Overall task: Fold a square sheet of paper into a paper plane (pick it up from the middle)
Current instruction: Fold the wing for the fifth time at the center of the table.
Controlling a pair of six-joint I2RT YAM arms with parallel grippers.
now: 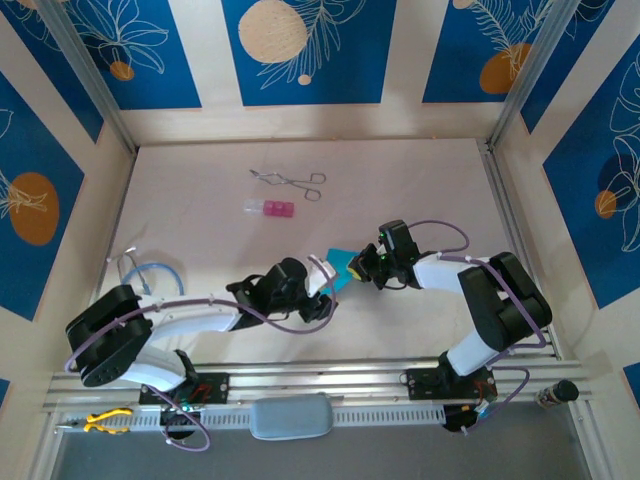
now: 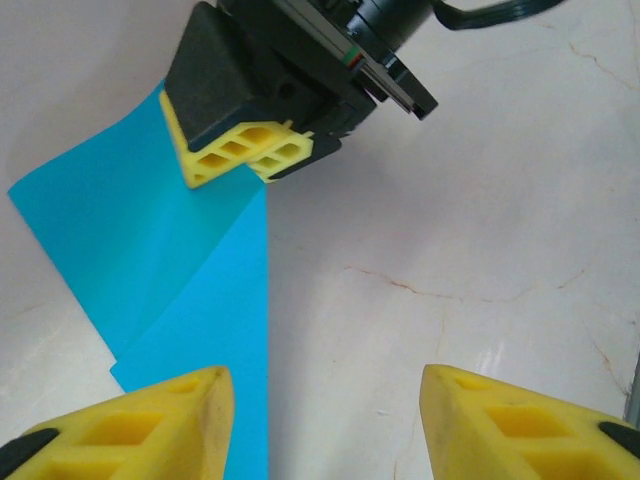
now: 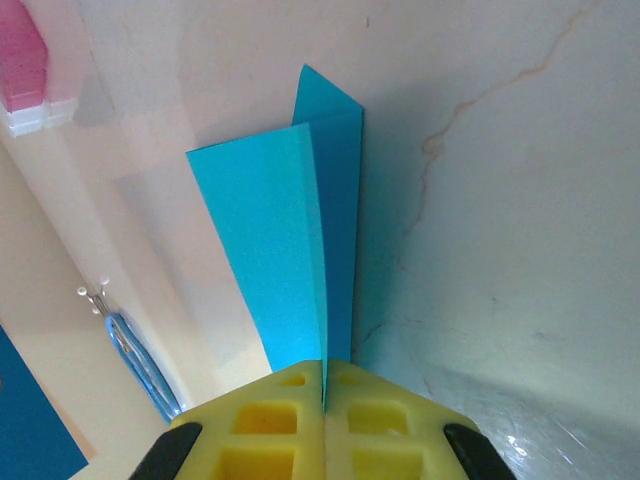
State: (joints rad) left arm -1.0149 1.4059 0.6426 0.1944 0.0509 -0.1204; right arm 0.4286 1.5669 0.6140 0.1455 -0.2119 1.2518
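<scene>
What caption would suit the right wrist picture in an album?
The right claw pinches a folded blue paper fanning out over the pale table, a pink block beyond it.

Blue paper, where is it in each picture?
Top external: blue paper near the table's middle, at the tip of the right gripper.
Left wrist: paper across the left half, upper left to bottom edge.
Right wrist: paper in the centre, fanning up from the bottom.
Shared landmark: the right gripper's shut yellow fingers pinching the paper.
</scene>
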